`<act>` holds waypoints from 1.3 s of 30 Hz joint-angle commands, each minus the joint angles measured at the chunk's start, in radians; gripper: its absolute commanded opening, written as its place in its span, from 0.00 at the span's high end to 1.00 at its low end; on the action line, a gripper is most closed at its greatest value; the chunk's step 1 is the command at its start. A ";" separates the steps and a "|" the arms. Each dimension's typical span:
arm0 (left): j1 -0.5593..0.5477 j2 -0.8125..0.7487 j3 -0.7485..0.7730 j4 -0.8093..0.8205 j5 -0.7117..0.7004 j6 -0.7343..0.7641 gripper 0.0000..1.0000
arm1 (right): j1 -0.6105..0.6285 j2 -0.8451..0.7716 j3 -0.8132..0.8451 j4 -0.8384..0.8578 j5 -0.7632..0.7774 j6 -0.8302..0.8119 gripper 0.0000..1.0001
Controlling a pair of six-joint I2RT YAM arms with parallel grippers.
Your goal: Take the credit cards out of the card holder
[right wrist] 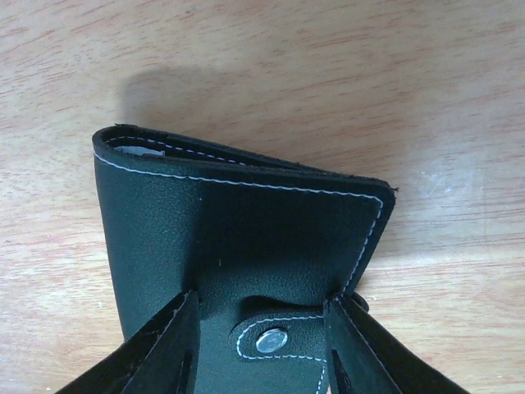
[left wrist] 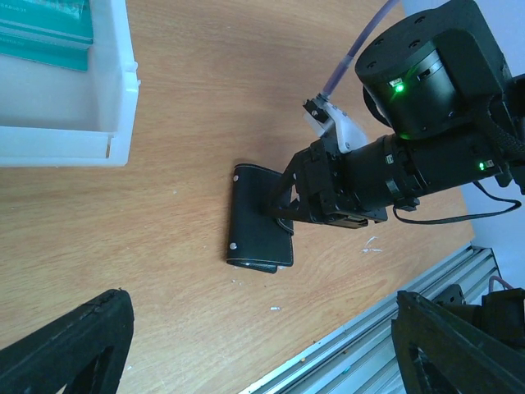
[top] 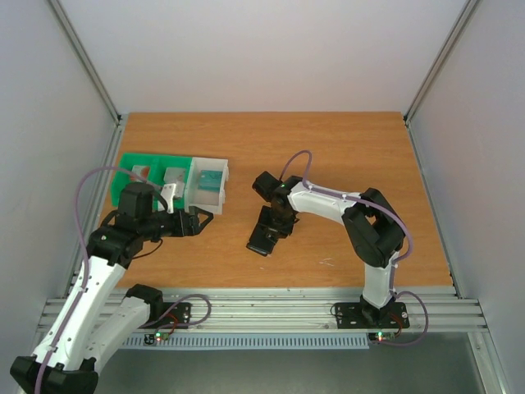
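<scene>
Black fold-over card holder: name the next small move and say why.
Probably close the right gripper on the small black snap tab and lift it: the black stitched card holder lies shut on the wooden table, snap fastened, jaws open astride that tab.

A robotics lab test cell: plain white walls (top: 246, 49) and aluminium posts (top: 86, 61) box in a wooden counter (top: 353, 156), with two robot arms (top: 328, 199) bolted to a metal rail (top: 271, 304).
</scene>
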 commanded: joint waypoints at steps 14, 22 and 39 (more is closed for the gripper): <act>-0.003 -0.020 -0.017 0.031 -0.010 0.015 0.13 | 0.035 0.003 0.019 -0.041 0.113 -0.005 0.83; -0.003 -0.017 -0.019 0.032 -0.016 0.011 0.13 | 0.046 -0.008 0.008 -0.029 0.127 -0.022 0.98; -0.002 0.063 -0.022 0.035 -0.031 -0.068 0.21 | 0.058 -0.242 -0.149 0.249 0.049 -0.300 0.99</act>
